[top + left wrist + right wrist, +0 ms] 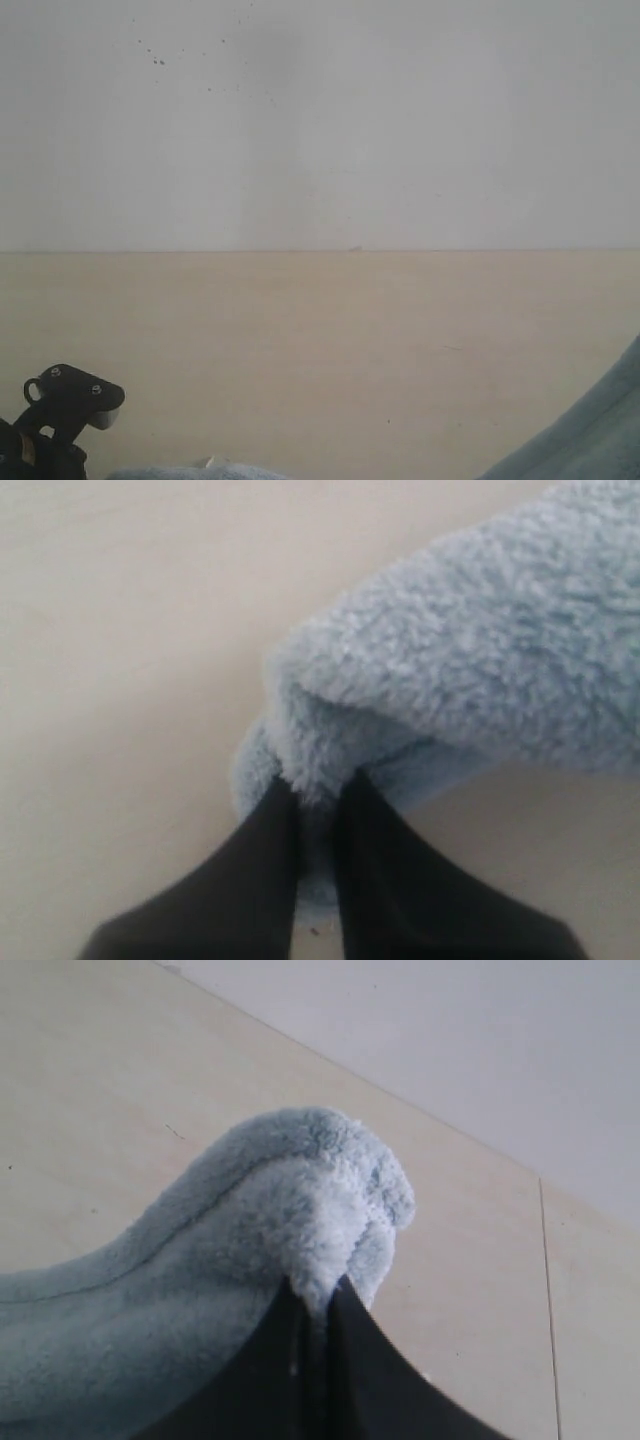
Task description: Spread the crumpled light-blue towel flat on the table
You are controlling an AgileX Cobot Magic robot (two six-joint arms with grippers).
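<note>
our left fingers (255, 870) and right fingers (270, 1360) are each clamped shut on a bunched bit of the towel (480, 660), the left low over the bench (320, 340) and the right held up high, so we judge the grasping done and the pulling apart and flattening left.

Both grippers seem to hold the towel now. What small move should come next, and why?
Probably draw the left gripper and the right gripper apart over the table. Each is shut on a bunched fold of the towel, so pulling sideways should stretch it out before it is laid flat.
</note>
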